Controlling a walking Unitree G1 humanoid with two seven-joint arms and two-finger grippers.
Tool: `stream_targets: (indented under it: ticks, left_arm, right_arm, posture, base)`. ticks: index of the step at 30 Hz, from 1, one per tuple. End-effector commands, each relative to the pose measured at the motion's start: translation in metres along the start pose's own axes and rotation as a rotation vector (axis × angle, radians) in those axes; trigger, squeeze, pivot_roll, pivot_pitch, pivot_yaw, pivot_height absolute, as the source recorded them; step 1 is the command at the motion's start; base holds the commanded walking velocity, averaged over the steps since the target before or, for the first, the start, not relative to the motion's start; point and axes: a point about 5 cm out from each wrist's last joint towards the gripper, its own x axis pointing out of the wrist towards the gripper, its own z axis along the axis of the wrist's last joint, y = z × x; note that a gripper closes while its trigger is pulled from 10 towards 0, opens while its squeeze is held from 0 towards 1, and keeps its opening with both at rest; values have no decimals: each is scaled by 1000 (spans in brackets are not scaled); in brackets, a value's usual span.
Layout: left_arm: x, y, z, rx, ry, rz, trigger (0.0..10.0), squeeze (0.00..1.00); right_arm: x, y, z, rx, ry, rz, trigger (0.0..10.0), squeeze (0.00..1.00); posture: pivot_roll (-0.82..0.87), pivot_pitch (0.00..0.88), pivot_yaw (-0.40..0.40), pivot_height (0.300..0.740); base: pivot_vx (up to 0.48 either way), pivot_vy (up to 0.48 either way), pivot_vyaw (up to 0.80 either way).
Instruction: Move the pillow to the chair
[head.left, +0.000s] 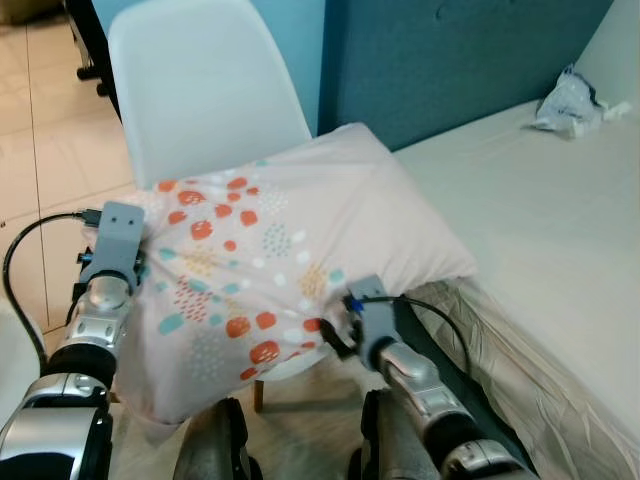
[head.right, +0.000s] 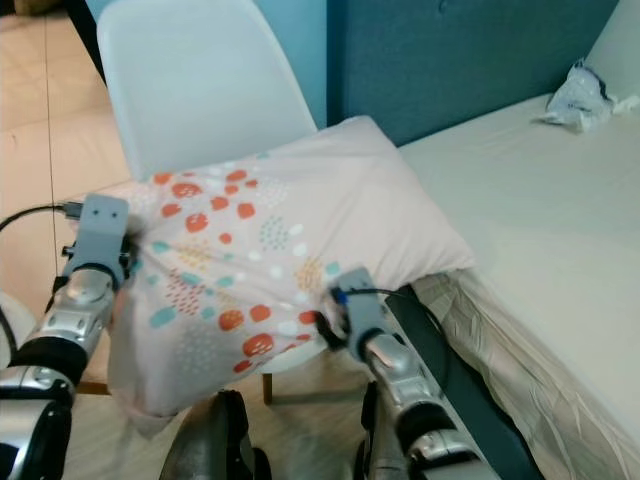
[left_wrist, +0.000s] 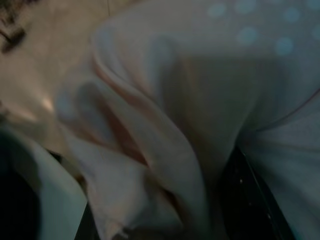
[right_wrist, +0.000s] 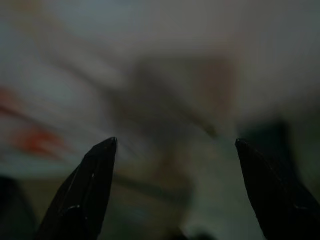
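Pillow (head.left: 270, 260) fills mid-frame, lying across the seat of the white chair (head.left: 200, 80), one corner over the bed (head.left: 540, 220) at right. My right gripper (right_wrist: 175, 150) is spread wide at its lower edge. My left gripper (head.left: 145, 262) presses into its left side, cloth bunched before it; whether those fingers grip, I cannot tell.

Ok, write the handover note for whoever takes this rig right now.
Left gripper: at the pillow's left edge; grip hidden by fabric.
Right gripper: fingers open, at the pillow's near right edge.
Pillow: lying across the white chair seat, one corner overlapping the bed, near edge overhanging the seat.
Done: pillow mostly on the chair.
Left: settle it fully on the seat, then let go and back off.
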Motion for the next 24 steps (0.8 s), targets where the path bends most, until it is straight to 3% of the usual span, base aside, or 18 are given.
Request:
stream_targets:
  ticks: [1, 2, 7, 8, 9, 10, 11, 12, 14, 15, 16, 17, 20, 23, 24]
  left_arm:
    - [-3, 3, -12, -57, 63, -1, 10000, 0]
    - [-5, 9, -22, 10, 111, 57, 10000, 0]
    - [-5, 21, -26, 34, 114, 137, 10000, 4]
    - [-5, 24, -21, 3, 85, 148, 10000, 1000]
    - [-4, 26, -18, -20, 64, 152, 10000, 1000]
    - [-3, 26, -12, -21, 30, 144, 10000, 1000]
    - [-3, 26, -9, -18, 9, 136, 10000, 1000]
    - [-2, 22, -6, -3, -6, 109, 10000, 1000]
    - [-2, 20, -4, 6, -13, 90, 10000, 1000]
    - [-3, 10, 0, 133, -49, 19, 10000, 47]
    - [-3, 6, 3, 187, -77, -10, 10000, 0]
    - [-4, 6, 6, 225, -112, -6, 10000, 1000]
    - [-3, 11, 10, 235, -123, 43, 10000, 1000]
    - [-1, 19, 10, 125, -76, 110, 10000, 1000]
    - [2, 21, 6, -147, 23, 118, 10000, 1000]
  right_arm:
    - [-3, -3, 1, 31, -10, -27, 10000, 0]
    - [-8, -7, 2, 90, -42, -45, 10000, 0]
    - [-15, -9, 7, 76, -92, -55, 10000, 0]
    - [-17, -11, 8, 78, -109, -84, 10000, 0]
    - [-19, -13, 10, 82, -118, -107, 10000, 0]
    - [-21, -15, 15, 90, -162, -136, 10000, 773]
    - [-23, -17, 20, 97, -191, -155, 10000, 773]
    - [-23, -17, 25, 104, -216, -164, 10000, 1000]
    - [-23, -17, 28, 109, -230, -168, 10000, 1000]
    - [-20, -16, 37, 101, -251, -173, 10000, 1000]
    - [-18, -15, 41, 94, -256, -166, 10000, 0]
    - [-17, -15, 44, 92, -261, -158, 10000, 0]
    - [-15, -15, 48, 91, -263, -151, 10000, 0]
    - [-14, -17, 50, 93, -263, -147, 10000, 0]
    - [-13, -18, 51, 93, -264, -147, 10000, 0]
  posture:
    - [16, 205, -23, 603]
    - [12, 200, -21, 603]
    - [8, 192, -20, 603]
    - [10, 189, -21, 603]
    - [11, 188, -21, 603]
    - [11, 188, -21, 603]
    - [11, 188, -21, 603]
    - [15, 183, -24, 603]
    - [15, 183, -24, 603]
    - [16, 181, -25, 603]
    - [15, 180, -24, 603]
    - [15, 177, -24, 603]
    - [15, 179, -23, 603]
    - [16, 179, -22, 603]
    - [16, 179, -22, 603]
  base:
    - [0, 0, 0]
    - [0, 0, 0]
    - [0, 0, 0]
    - [0, 0, 0]
    - [0, 0, 0]
    - [0, 0, 0]
    - [0, 0, 0]
    - [0, 0, 0]
    - [0, 0, 0]
    - [0, 0, 0]
    - [0, 0, 0]
    - [0, 0, 0]
    - [0, 0, 0]
    - [0, 0, 0]
    - [0, 0, 0]
